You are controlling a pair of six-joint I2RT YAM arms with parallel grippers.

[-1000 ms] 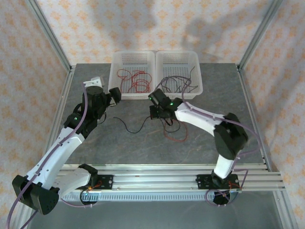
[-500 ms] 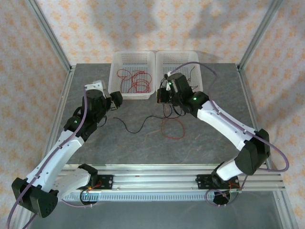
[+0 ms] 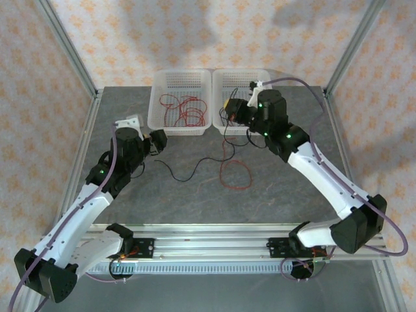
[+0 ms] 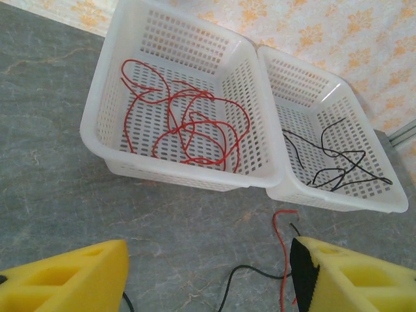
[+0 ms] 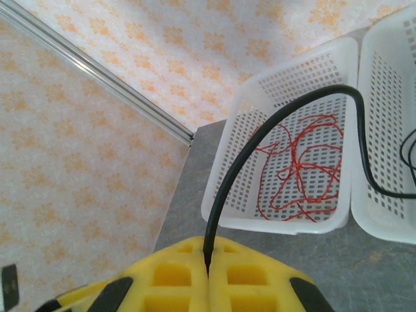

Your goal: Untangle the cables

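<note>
white arms [image 3: 71, 218] with black joints [image 3: 130, 142], purple cables [image 3: 292, 79], yellow claw fingers [image 4: 65, 279].

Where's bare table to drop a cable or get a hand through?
Free: the table strip between the loose red cable, black cable and the front rail; also the far-right corner past the right basket. Crowded: the middle, in front of the right basket by the right gripper.
</note>
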